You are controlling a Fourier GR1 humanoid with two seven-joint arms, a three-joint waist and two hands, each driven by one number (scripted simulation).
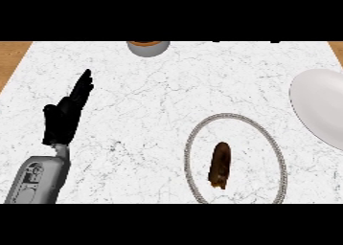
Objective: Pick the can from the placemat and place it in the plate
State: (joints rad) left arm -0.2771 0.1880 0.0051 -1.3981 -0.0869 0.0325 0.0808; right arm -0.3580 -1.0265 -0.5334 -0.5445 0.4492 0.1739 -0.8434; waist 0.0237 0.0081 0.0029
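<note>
Your can (220, 165) lies on its side inside the oval, grey-rimmed placemat (276, 143) at the lower right of the marble counter (167, 95). It looks dark brown and slender, its long axis running almost straight up and down the view. The white plate (323, 105) sits well apart at the right edge, partly cut off. Your left robot hand (67, 112) rests at the left, fingers straight and holding nothing. A bowl-like object (148, 47) shows at the top edge.
</note>
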